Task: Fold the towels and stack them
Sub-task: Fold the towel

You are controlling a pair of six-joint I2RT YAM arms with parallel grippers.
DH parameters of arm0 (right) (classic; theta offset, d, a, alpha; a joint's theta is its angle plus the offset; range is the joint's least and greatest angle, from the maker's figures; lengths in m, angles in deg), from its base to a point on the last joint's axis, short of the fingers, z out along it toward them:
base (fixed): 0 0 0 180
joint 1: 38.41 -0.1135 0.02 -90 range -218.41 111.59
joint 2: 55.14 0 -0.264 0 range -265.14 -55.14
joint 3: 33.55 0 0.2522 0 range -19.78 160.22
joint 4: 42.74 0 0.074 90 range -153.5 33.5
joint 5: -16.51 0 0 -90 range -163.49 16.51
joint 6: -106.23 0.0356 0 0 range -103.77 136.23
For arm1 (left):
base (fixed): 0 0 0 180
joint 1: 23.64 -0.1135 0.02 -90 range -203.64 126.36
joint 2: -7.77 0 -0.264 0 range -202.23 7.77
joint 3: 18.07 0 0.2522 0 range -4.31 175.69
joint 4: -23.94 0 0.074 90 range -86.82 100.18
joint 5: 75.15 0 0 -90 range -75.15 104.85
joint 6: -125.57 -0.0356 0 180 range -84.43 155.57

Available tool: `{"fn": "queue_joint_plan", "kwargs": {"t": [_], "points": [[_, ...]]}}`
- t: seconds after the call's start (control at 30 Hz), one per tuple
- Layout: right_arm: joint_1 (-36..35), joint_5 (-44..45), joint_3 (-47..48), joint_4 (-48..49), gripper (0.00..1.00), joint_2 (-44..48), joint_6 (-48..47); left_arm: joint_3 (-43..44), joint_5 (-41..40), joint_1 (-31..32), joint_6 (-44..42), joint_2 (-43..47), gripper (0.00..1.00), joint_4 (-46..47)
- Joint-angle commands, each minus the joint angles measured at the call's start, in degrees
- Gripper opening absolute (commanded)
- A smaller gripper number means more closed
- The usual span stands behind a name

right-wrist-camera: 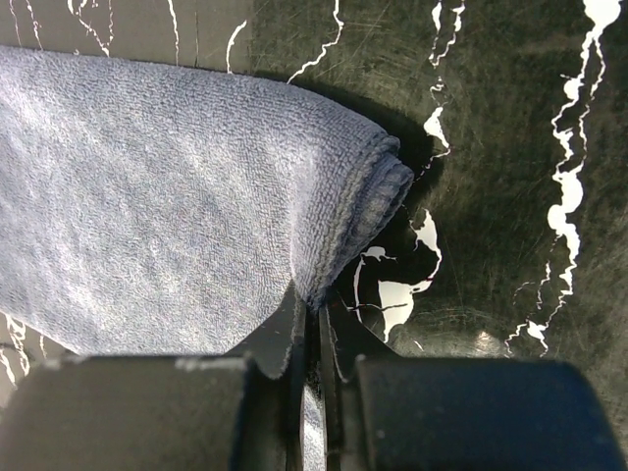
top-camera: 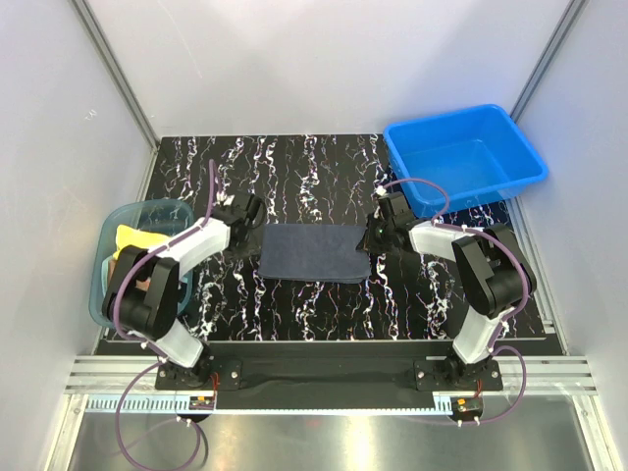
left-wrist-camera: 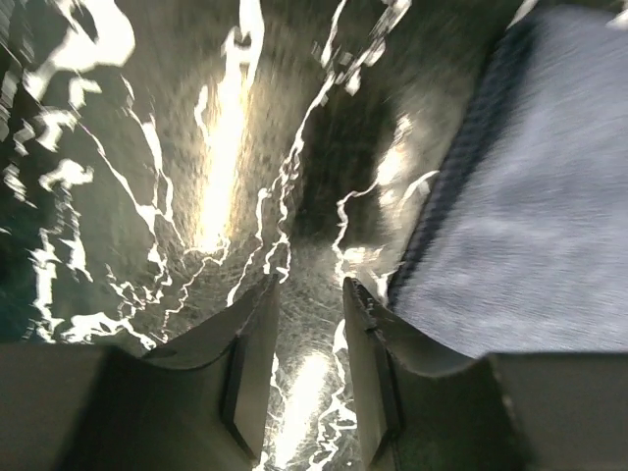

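Right wrist view: my right pincer [right-wrist-camera: 309,314] pinches a corner of the folded slate-blue terry towel [right-wrist-camera: 147,196]. My left pincer [left-wrist-camera: 309,324] stands slightly spread, empty, above the black white-veined tabletop [left-wrist-camera: 177,147].

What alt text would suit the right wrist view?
The right pincer, jaws nearly closed, pinches the folded edge of a slate-blue towel. The towel lies on a black, white-veined table.
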Motion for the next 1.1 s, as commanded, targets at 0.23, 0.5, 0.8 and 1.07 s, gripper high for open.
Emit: {"fn": "queue_joint_plan", "kwargs": {"t": [0.23, 0.5, 0.8, 1.07], "points": [[-0.42, 2.45, 7.12, -8.79, 0.08, -0.88, -11.28, 2.56, 7.64, 2.25, -2.22, 0.92, 0.42, 5.79], [3.27, 0.87, 14.07, -16.43, 0.39, -3.43, -12.44, 2.48, 11.07, 2.34, -2.05, -2.61, 0.42, 4.83], [3.89, 3.78, 13.02, -26.11, 0.49, 3.51, -6.73, -1.47, 8.96, 2.87, -1.52, 4.60, 0.42, 2.45], [3.88, -0.44, 4.94, -21.02, 0.48, 6.15, -3.48, -5.07, 14.57, 2.87, 0.06, 2.49, 0.41, 7.01]]}}
